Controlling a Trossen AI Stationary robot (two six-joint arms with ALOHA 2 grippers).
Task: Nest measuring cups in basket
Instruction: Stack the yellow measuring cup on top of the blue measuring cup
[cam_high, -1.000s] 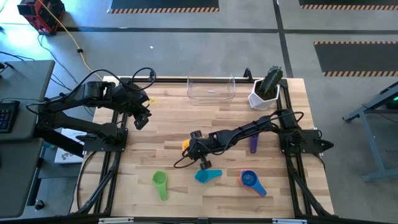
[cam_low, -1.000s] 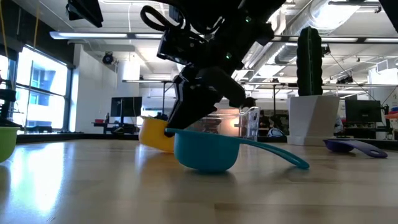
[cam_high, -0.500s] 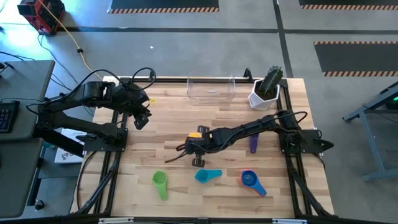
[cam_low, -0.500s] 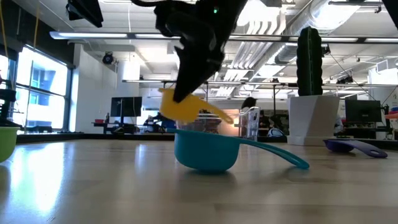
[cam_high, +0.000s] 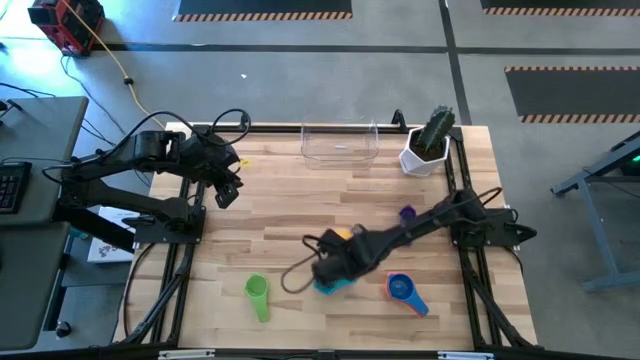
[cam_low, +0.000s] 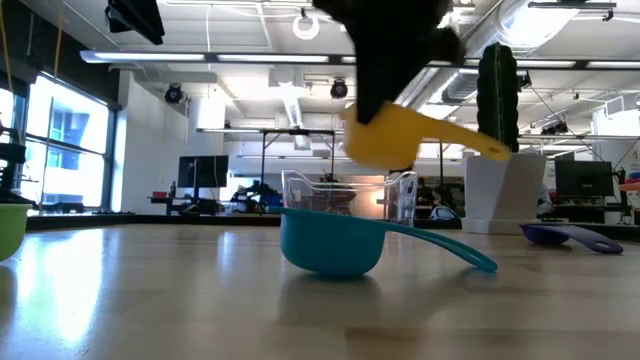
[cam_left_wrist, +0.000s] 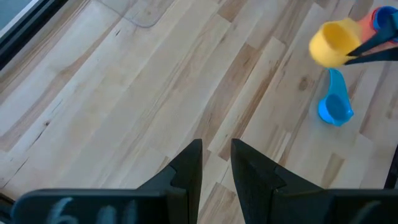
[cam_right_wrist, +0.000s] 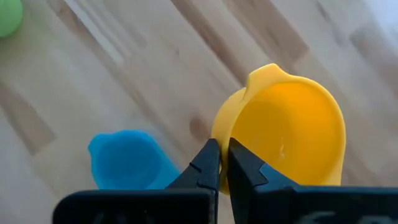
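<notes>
Yellow cup (cam_right_wrist: 292, 127) hangs in the air higher than the teal cup (cam_low: 330, 242) but off to its side, pinched at its rim by the right gripper (cam_right_wrist: 219, 163), fingers nearly closed; lower it level & centred before letting go; left gripper (cam_left_wrist: 216, 163) idle, slightly open.

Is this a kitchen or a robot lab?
Probably a robot lab or workshop. Two robot arms are bolted to a wooden table, striped hazard tape marks the concrete floor, and monitors sit on desks under exposed ceiling pipes.
</notes>
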